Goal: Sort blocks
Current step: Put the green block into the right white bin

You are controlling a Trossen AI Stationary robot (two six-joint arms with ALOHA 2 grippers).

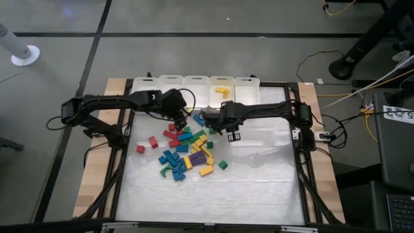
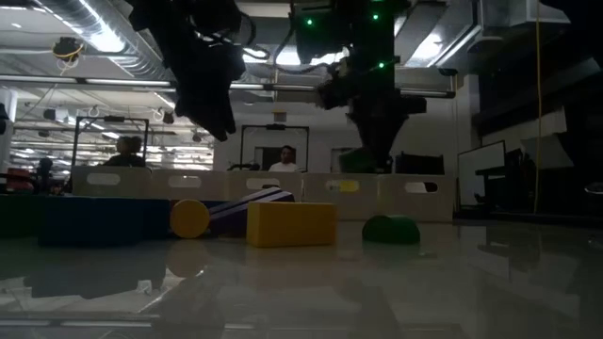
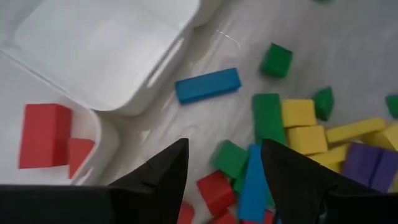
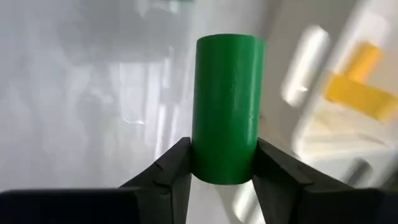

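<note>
The right gripper (image 4: 224, 171) is clamped on a green cylinder block (image 4: 227, 106), long axis running straight out past its fingertips, just before the white bins (image 1: 194, 87) (one holds yellow pieces). The left gripper (image 3: 224, 168), jaws parted and empty, hangs over the block pile (image 1: 187, 149), both arms reaching inward

1 overhead camera looks straight down, 1 sits at tabletop level facing the room, 2 wrist cameras look close; overhead and low views share the pile of small solid-coloured toy blocks (image 1: 187, 152).
</note>
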